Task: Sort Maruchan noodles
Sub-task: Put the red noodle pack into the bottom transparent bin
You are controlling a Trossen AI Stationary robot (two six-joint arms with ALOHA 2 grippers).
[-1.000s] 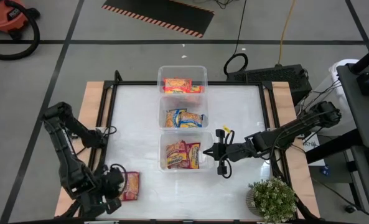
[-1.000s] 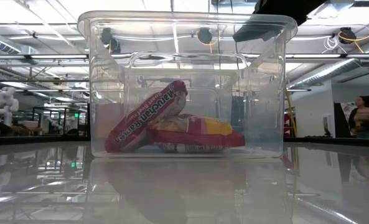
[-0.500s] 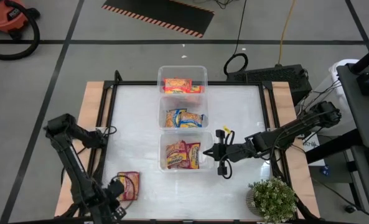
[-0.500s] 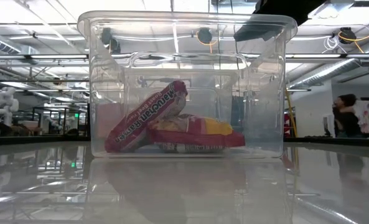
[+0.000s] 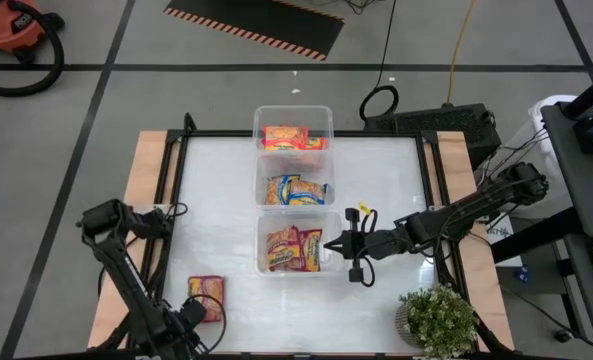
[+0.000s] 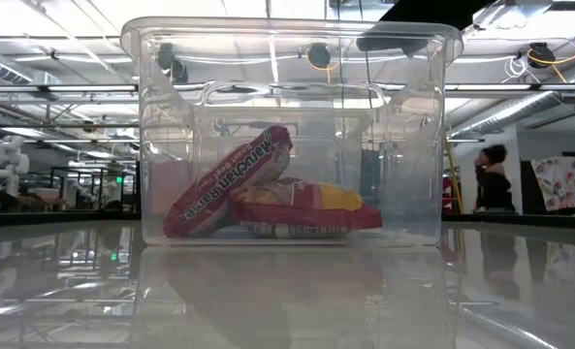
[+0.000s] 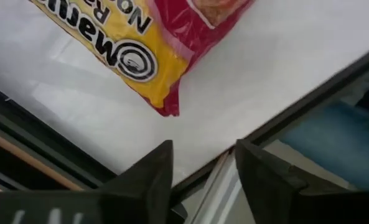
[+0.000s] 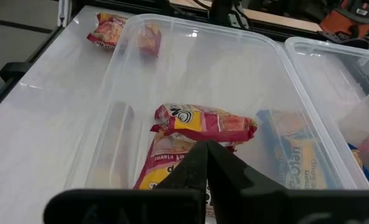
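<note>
One red-and-yellow Maruchan packet point(image 5: 206, 297) lies loose on the white bench point(image 5: 216, 200) near its front left corner, the only one you have left outside the bins as far as the views show. The rest sit sorted in three clear bins lined up down the middle: two red-orange packets in the far bin point(image 5: 293, 113), two blue-and-yellow packets in the middle bin point(image 5: 261, 186), and a small heap of red-and-yellow packets point(image 6: 268, 199) in the near bin point(image 5: 260, 245). By that count the sort looks nearly complete, with this last packet most likely bound for the near bin, whose contents match its colours. Your left gripper point(image 7: 200, 165) hovers just off the loose packet's corner at the bench's front edge, jaws apart and holding nothing. Your right gripper point(image 5: 348, 243) hangs beside the near bin's right wall, jaws closed on nothing and pointed over the heap inside. A potted plant point(image 5: 438, 320) stands at the front right corner, well clear of the work, and a person point(image 6: 491, 179) stands in the room beyond the bench.
</note>
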